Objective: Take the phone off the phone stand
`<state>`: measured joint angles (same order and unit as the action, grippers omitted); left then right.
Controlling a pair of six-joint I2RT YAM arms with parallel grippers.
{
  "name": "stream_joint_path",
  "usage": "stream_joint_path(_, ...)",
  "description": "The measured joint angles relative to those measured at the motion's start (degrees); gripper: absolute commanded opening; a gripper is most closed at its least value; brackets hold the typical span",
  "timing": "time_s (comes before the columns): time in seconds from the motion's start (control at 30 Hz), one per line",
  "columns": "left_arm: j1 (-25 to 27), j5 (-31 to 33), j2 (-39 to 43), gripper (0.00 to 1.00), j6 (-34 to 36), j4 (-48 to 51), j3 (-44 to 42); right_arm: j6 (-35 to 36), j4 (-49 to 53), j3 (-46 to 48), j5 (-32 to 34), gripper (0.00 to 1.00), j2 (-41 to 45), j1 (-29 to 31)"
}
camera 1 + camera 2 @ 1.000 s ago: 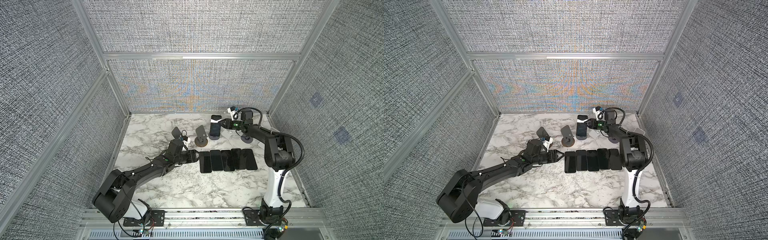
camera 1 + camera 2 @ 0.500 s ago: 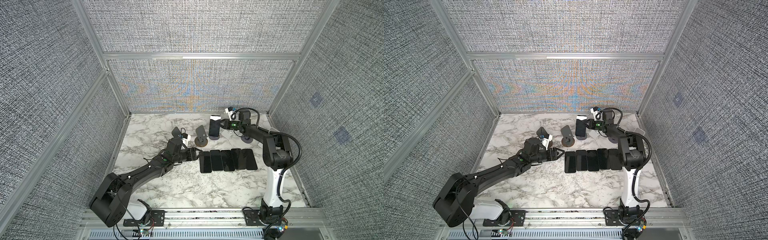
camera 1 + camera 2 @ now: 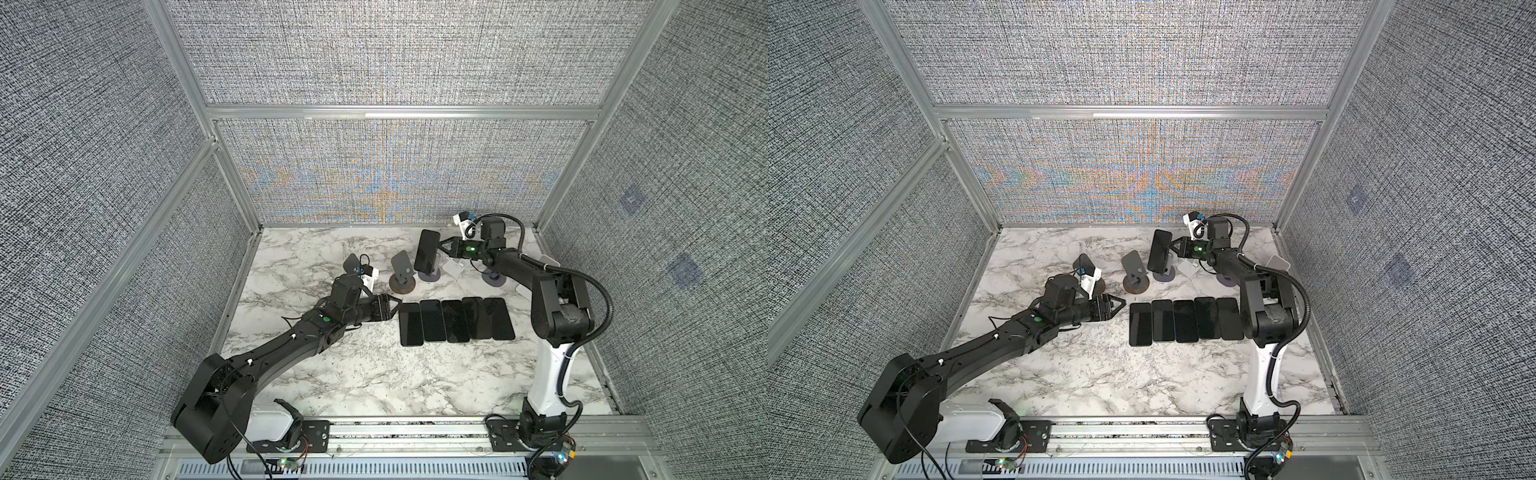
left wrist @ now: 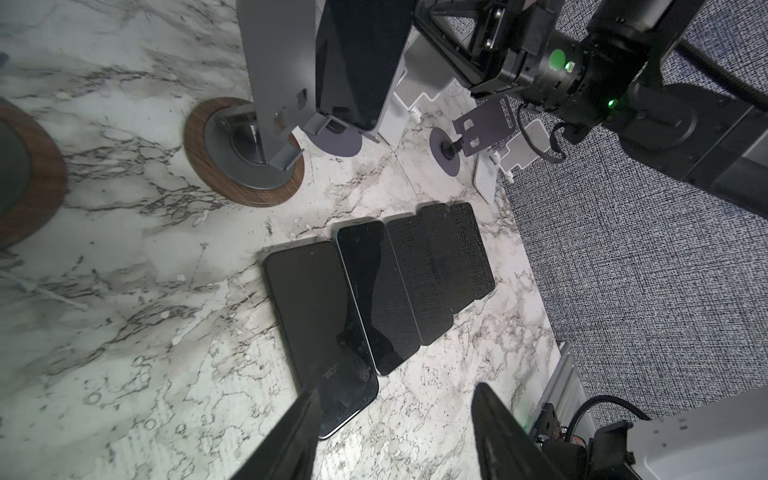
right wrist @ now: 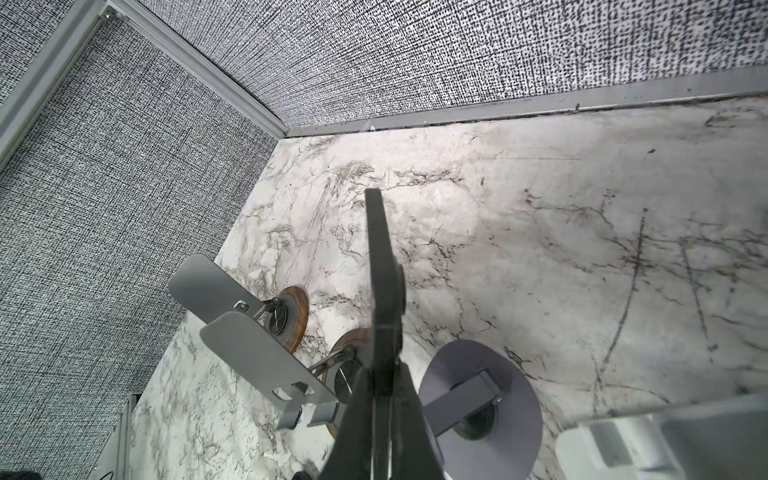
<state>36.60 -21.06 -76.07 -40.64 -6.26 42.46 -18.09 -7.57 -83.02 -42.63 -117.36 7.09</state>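
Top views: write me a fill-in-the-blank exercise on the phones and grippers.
The right gripper is shut on the upright ___.
___ phones lie flat in a row on the table.
The left gripper hangs open, holding ___.
Missing words: phone; five; nothing.

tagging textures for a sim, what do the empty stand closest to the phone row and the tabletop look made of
Empty stand: apparently grey matte sheet metal, with folded tabs; its base rim shows brown wood grain, perhaps veneer. Tabletop: white, grey-veined marble look, possibly printed laminate.
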Motion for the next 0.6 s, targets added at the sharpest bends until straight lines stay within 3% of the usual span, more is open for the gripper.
stream_joint_path(0.3, 0.00, 0.04, -0.33, 0.60, 0.15, 0.37, -0.04, 0.07, -0.44, 2.89, 1.36, 0.07, 1.44, -0.33)
stream_joint_path(0.6, 0.00, 0.85, 0.02, 0.61, 2.69, 3.32, 1.66, 0.52, -0.68, 9.94, 4.63, 0.08, 8.33, -0.20)
